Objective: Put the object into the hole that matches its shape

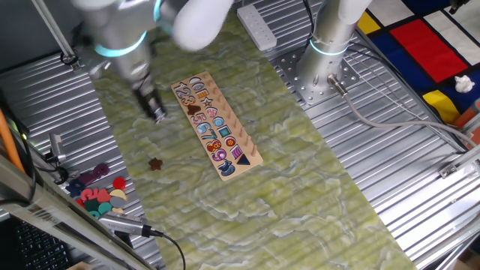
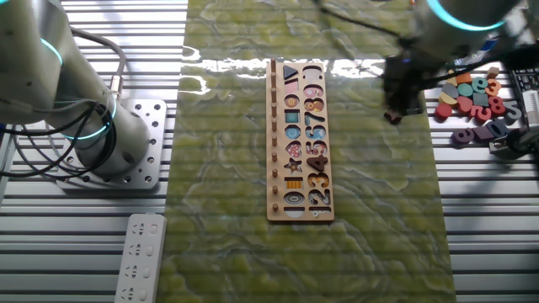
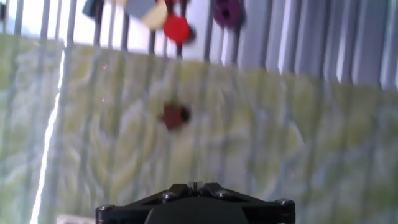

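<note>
On green mat, star piece [image 1: 155, 163] lies flat, well apart from puzzle board [image 1: 251, 159], nearer loose pieces [image 1: 97, 196]. Gripper [image 1: 157, 114] hovers almost over star piece, not touching it. Jaw state: closed. Star hole [image 2: 296, 151] on board unfilled.

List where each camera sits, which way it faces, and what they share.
One fixed view: high beside the table, looking down the puzzle board; the arm and claw show.
The other fixed view: high on another side, the board upright in frame, arm at top right.
Hand view: on the hand, facing the mat; the dark closed fingers show at the bottom.
Shared: the star piece.
</note>
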You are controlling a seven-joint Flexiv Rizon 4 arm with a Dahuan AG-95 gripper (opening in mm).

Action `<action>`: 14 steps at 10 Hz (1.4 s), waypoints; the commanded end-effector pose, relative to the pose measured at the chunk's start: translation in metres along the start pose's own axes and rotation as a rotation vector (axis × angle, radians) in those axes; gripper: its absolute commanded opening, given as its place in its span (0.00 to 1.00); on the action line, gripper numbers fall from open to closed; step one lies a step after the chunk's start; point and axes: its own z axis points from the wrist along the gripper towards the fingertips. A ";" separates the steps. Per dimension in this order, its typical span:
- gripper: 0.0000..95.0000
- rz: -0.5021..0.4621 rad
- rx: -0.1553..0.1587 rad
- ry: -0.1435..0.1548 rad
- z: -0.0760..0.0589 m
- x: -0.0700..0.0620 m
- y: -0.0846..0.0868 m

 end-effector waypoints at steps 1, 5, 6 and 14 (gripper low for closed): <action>0.00 -0.005 0.002 0.001 0.015 -0.013 0.008; 0.00 0.002 0.000 0.018 0.050 -0.031 0.017; 0.00 0.003 -0.001 0.021 0.055 -0.030 0.018; 0.00 -0.017 -0.026 0.079 0.061 -0.029 0.019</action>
